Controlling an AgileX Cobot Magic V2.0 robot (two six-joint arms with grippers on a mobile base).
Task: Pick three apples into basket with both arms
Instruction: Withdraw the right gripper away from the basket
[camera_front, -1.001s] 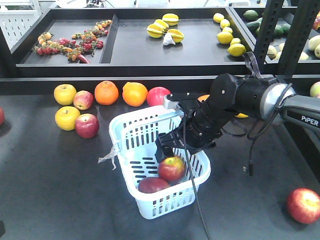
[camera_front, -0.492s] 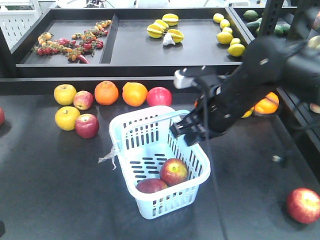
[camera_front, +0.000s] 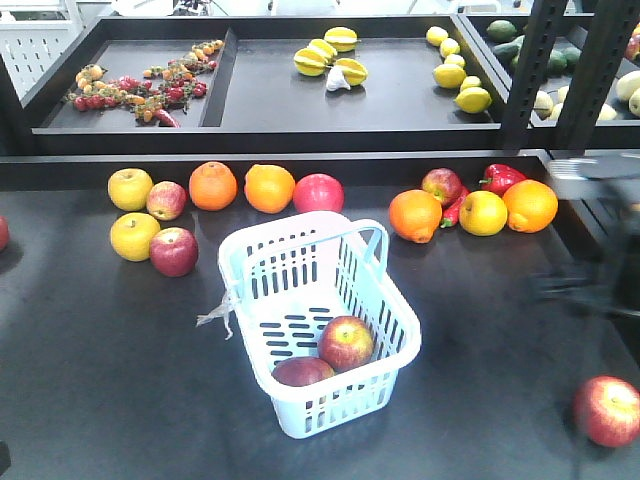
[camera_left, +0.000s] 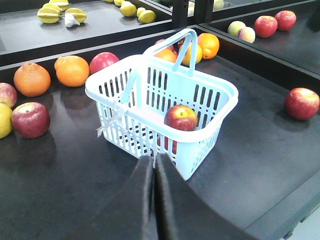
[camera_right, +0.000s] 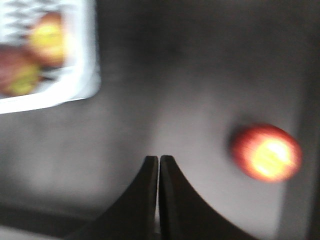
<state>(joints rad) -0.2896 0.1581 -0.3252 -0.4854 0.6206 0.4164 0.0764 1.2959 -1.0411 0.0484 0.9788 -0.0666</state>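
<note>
Dark worktop (camera_front: 120, 380) carries the basket (camera_front: 300, 255), two apples (camera_front: 345, 342) inside. Behind, black shelf trays (camera_front: 260, 100) hold fruit. Left hand (camera_left: 153, 161) and right hand (camera_right: 158, 161) both pinched closed, empty.

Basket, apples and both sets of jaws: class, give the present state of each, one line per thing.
basket: upright on the table, handle raised, holding two apples.
apples in the basket: two, lying side by side on the floor.
loose apple: on the table right of the basket, ungrasped.
left gripper: jaws shut, empty, well away from the basket.
right gripper: jaws shut, empty, above bare table left of the loose apple.
</note>
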